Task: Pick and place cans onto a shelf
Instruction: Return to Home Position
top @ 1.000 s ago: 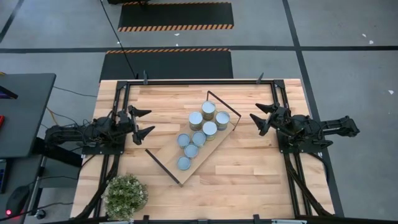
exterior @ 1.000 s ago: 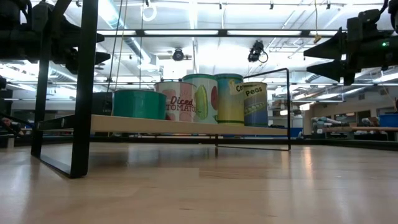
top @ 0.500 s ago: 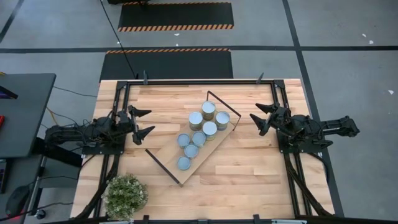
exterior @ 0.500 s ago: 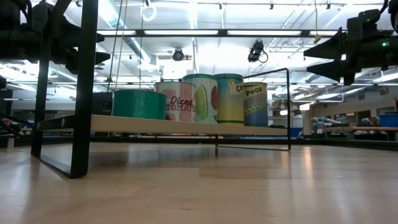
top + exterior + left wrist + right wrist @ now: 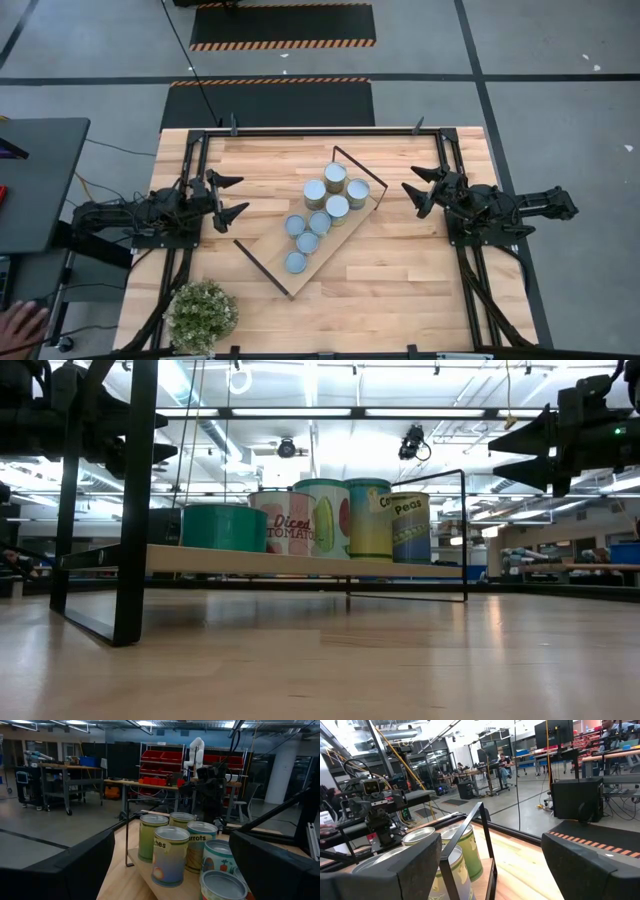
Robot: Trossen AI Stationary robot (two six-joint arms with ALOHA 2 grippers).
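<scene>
Several cans with pale round tops stand upright on their bases on the light-wood shelf, which lies diagonally mid-table on its black end frames. They show side-on in the low view and in the left wrist view. My left gripper is open and empty, left of the shelf and above the table. My right gripper is open and empty, right of the shelf.
A potted green plant stands at the table's near left corner. Black frame rails run along the table's left, far and right edges. A person's hand shows off the table at the near left. Bare wood lies near the front edge.
</scene>
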